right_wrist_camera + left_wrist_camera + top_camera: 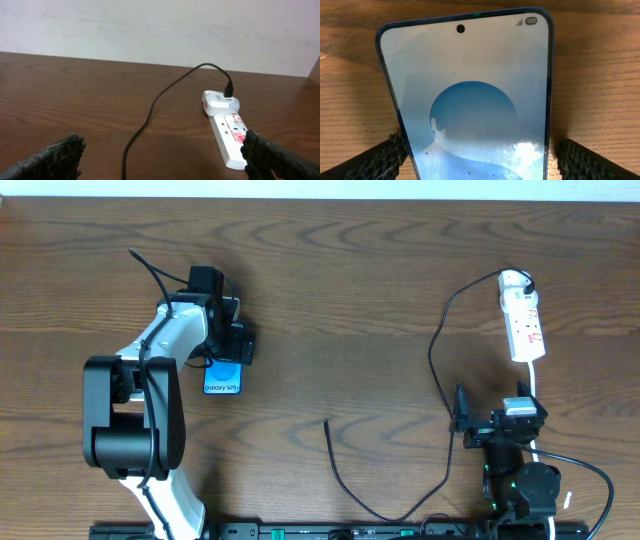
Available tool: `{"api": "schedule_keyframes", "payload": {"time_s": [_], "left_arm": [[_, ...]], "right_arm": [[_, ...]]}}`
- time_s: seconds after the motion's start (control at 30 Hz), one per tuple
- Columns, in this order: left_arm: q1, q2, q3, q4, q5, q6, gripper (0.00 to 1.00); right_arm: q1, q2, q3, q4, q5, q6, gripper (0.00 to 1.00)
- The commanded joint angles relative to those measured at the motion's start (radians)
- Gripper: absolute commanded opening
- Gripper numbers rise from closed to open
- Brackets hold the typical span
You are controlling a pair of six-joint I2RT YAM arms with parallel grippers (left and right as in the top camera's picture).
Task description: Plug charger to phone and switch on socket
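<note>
The phone (224,377) lies flat on the table with its blue screen up, and it fills the left wrist view (475,90). My left gripper (234,348) is low over it. Its fingers (480,152) are open and straddle the phone's two long edges, with a small gap on the right side. The charger cable (340,472) runs from a white adapter (515,280) in the socket (524,325) in a long loop to its free tip near the table's middle. My right gripper (500,415) is open and empty, just in front of the socket (230,135). The cable (150,110) lies ahead of it.
The socket's white cord (538,395) runs down past my right arm. The robots' thicker black cables (590,470) loop at the front right. A pale wall (150,25) stands behind the table's far edge.
</note>
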Motion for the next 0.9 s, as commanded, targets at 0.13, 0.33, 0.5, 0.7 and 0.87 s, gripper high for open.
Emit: {"api": "schedule_keyframes", "payload": {"time_s": [0.13, 0.33, 0.5, 0.7, 0.87], "left_arm": [[0.002, 0.014, -0.027, 0.003, -0.032, 0.01, 0.9], [0.002, 0.014, -0.027, 0.003, -0.032, 0.01, 0.86], [0.002, 0.014, -0.027, 0.002, -0.032, 0.01, 0.86], [0.002, 0.014, -0.027, -0.001, -0.032, 0.01, 0.86], [0.002, 0.014, -0.027, -0.004, -0.032, 0.01, 0.87]], "right_arm": [[0.009, -0.005, -0.002, -0.005, 0.007, -0.012, 0.99], [0.009, -0.005, -0.002, -0.005, 0.007, -0.012, 0.99], [0.009, -0.005, -0.002, -0.005, 0.007, -0.012, 0.99], [0.009, -0.005, -0.002, -0.005, 0.007, -0.012, 0.99], [0.009, -0.005, -0.002, -0.005, 0.007, -0.012, 0.99]]}}
